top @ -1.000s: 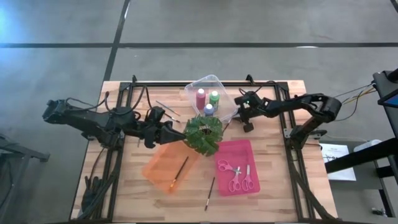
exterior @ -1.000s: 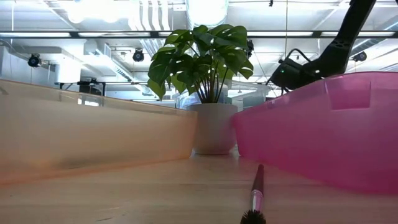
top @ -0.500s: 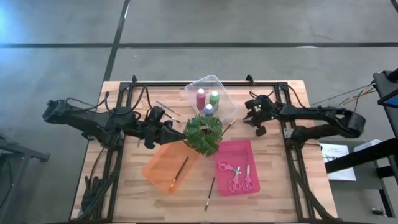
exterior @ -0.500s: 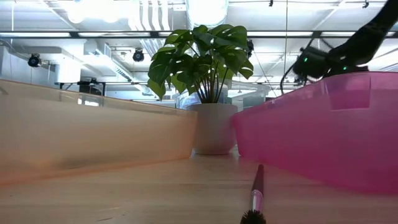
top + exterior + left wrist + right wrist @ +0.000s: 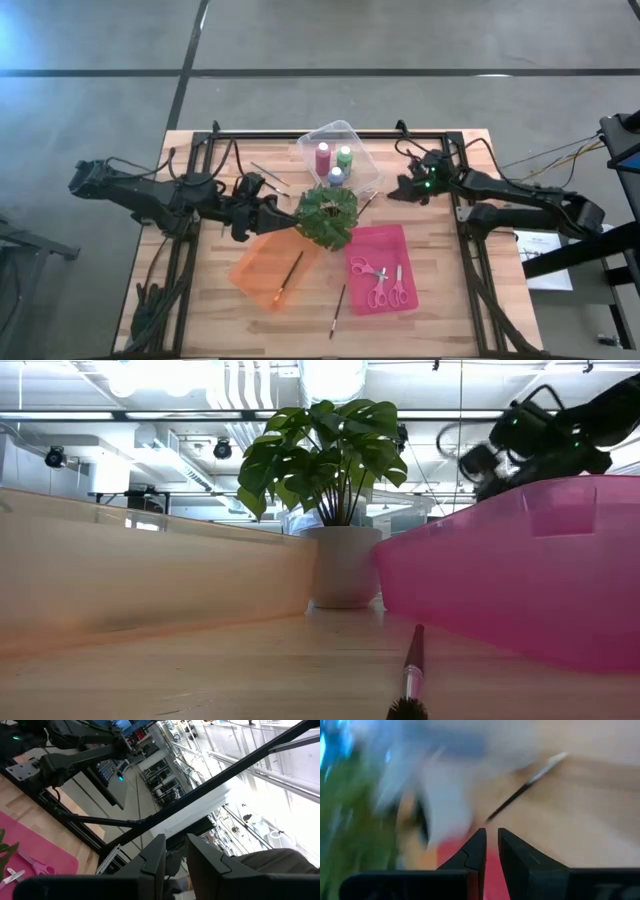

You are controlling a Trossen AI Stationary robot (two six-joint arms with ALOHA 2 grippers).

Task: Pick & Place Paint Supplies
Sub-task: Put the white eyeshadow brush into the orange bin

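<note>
Three paint bottles, maroon-pink [image 5: 322, 157], green [image 5: 344, 156] and blue-purple [image 5: 335, 176], stand in the clear tray [image 5: 352, 132]. Pink-handled scissors [image 5: 378, 283] lie in the pink tray [image 5: 392, 238]. One brush [image 5: 290, 272] lies in the orange tray [image 5: 250, 268]. Another [image 5: 338, 310] lies on the table near the front edge. Two [image 5: 268, 174] lie left of the clear tray, and one [image 5: 368, 200] lies right of the plant. My left gripper [image 5: 268, 216] is part open and empty beside the plant. My right gripper [image 5: 398, 190] is shut and empty, right of the clear tray.
The leafy plant [image 5: 326, 216] in its white pot [image 5: 343, 565] stands mid-table between the trays, close to my left gripper. Black frame rails [image 5: 460, 215] run along the table's sides. Bare wood lies near the front left and the front right corner.
My right arm has risen and stretched out toward the table's right edge. Its gripper has swung a little toward that edge, staying right of the clear tray. It is still moving, as the right wrist view is blurred.
</note>
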